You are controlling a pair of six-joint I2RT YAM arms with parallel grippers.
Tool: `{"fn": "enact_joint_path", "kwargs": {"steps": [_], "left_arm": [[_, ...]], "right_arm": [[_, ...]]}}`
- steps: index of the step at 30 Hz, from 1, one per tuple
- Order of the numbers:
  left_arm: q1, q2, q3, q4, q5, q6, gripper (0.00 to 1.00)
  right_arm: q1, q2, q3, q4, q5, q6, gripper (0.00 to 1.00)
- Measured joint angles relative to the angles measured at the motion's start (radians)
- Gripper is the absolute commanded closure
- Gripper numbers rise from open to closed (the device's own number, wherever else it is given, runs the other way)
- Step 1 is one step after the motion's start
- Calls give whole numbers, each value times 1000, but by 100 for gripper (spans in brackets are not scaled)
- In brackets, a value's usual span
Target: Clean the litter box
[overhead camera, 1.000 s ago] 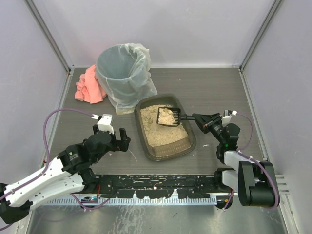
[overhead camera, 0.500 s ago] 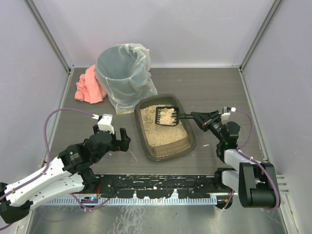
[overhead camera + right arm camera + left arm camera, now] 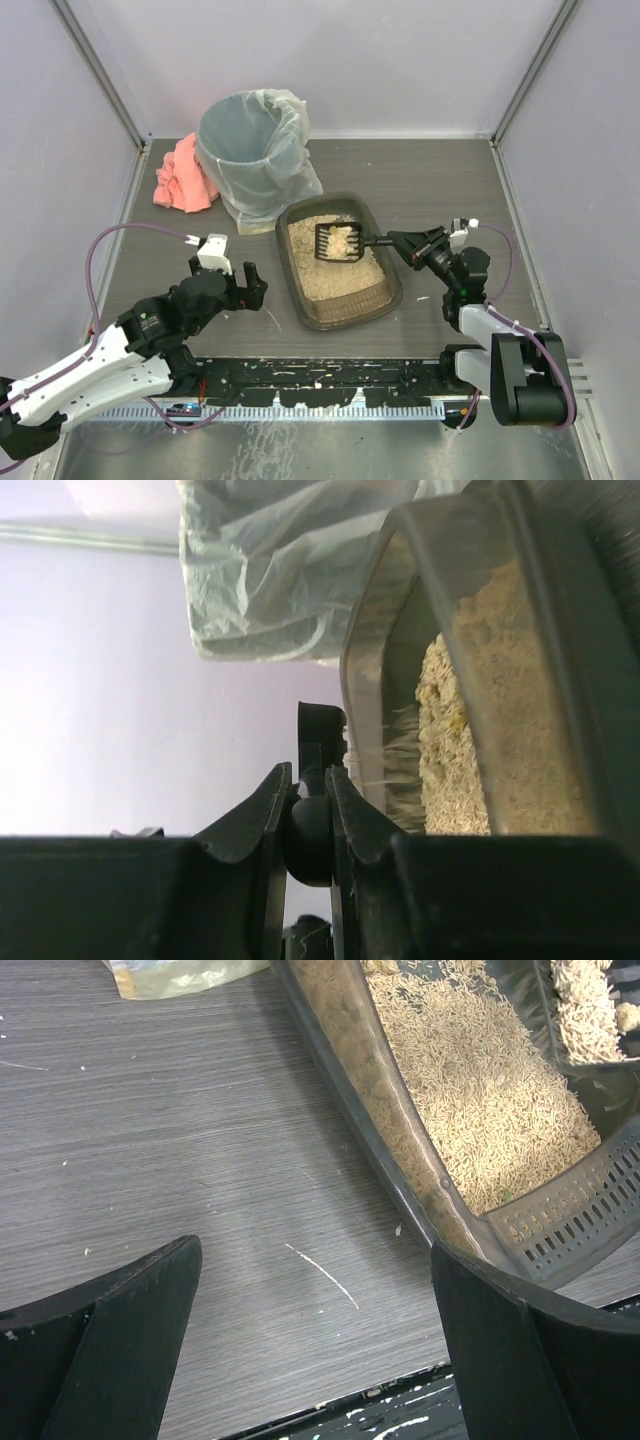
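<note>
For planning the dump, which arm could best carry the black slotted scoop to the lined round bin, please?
Right: the right gripper is shut on the black slotted plastic scoop, loaded above the shallow brown-grey litter box; the left gripper is open and empty.

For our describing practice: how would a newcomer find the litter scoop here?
Find the tall lined bin at the back of the table; the shallow brown litter box lies just in front. Over its sand hangs the scoop, handle shut in the right claw: the one black, handled tool there.
</note>
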Motion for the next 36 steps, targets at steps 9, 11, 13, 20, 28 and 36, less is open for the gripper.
{"fn": "enact_joint_path", "kwargs": {"steps": [9,11,13,20,28,36], "left_arm": [[0,-9,-4,0,3,-4,1],[0,-9,-4,-2,3,-4,1],[0,-11,-4,-3,3,-5,1],[0,-15,-8,-3,0,-14,1],[0,4,-8,-1,0,-21,1],[0,5,-8,-1,-1,-21,1]], "right_arm": [[27,-33,19,-37,8,-17,99],[18,-50,21,-56,10,-31,99],[26,-31,40,-57,-5,-51,99],[11,3,35,-46,-24,-49,99],[10,3,51,-58,-45,-62,99],[-18,-37,45,-87,-37,-72,99]]}}
